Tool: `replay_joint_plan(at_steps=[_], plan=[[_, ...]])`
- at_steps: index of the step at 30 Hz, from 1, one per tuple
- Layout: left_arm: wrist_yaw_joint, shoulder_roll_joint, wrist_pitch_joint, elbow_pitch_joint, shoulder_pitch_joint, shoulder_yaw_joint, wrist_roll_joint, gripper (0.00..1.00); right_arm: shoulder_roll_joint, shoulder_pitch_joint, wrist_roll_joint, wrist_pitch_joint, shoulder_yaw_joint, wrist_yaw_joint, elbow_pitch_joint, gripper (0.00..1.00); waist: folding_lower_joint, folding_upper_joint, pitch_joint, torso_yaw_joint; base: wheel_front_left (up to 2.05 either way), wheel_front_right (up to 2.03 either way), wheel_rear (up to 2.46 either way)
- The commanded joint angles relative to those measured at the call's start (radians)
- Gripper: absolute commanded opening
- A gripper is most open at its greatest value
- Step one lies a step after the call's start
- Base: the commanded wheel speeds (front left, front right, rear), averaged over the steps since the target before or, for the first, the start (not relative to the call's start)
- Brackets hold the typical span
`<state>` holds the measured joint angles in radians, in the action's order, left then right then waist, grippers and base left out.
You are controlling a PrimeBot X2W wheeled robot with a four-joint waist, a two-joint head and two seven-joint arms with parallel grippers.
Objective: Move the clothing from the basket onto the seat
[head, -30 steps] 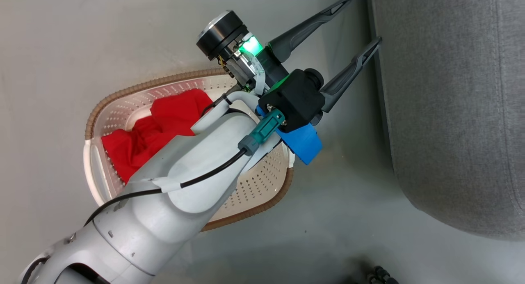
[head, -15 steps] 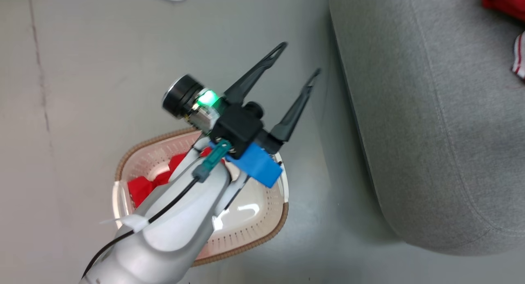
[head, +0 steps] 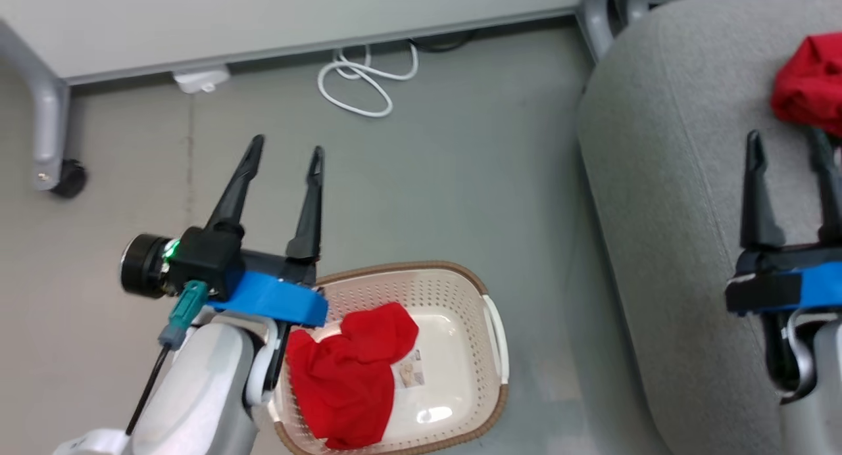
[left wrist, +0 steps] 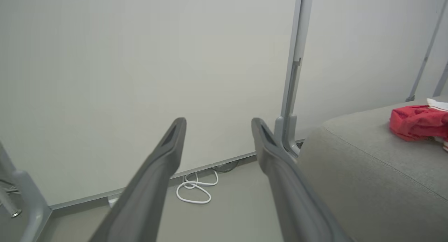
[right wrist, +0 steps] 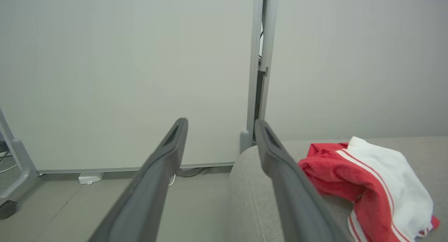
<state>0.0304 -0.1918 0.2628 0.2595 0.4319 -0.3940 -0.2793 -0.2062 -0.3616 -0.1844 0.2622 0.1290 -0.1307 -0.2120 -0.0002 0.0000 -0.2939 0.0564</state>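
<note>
In the head view the left gripper (head: 287, 146) sits at the middle left of the frame over the bare grey floor (head: 460, 179), its jaws spread apart and holding nothing; the left wrist view shows the same gap (left wrist: 217, 121) with only wall and floor behind it. Just below and right of that gripper's blue mount, at the bottom centre, stands the basket (head: 395, 269), cream and perforated with a brown rim. One crumpled red garment (head: 348, 369) lies in the basket's left half, and a small paper label (head: 411, 369) rests on the basket's bare bottom beside it. The grey seat (head: 658, 179) fills the right side of the frame. A second garment, red and white (head: 806, 80), lies on the seat at the upper right; the right wrist view shows it (right wrist: 332, 175) bunched, with thin red stripes on its white part. The right gripper (head: 784, 136) is at the right edge above the seat, its jaws (right wrist: 220, 121) likewise parted and empty, the red-and-white garment just beyond their tips. A coiled white cable (head: 358, 80) lies on the floor at the top centre, near the wall's base.
</note>
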Motion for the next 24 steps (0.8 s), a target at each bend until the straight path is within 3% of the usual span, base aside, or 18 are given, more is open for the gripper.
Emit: replay_joint_plan(at_steps=[1, 11, 24], plan=[[0.001, 0.005, 0.003, -0.011, -0.037, 0.041, 0.012, 1.00, 0.016, 0.040, 0.001, 0.004, -0.017, 0.000, 0.017, 1.00, 0.0002, 0.0000, 0.060, -0.064, 0.00, 0.00, 0.00], [-0.021, 0.060, 0.003, -0.026, -0.196, 0.186, 0.066, 1.00, 0.093, 0.187, 0.031, 0.004, -0.050, 0.000, 0.094, 1.00, 0.0002, 0.0000, 0.154, -0.142, 0.00, 0.00, 0.00], [-0.046, 0.103, 0.003, -0.047, -0.307, 0.286, 0.120, 1.00, 0.141, 0.319, 0.048, 0.004, -0.081, 0.000, 0.104, 1.00, 0.0002, 0.0000, 0.216, -0.158, 0.00, 0.00, 0.00]])
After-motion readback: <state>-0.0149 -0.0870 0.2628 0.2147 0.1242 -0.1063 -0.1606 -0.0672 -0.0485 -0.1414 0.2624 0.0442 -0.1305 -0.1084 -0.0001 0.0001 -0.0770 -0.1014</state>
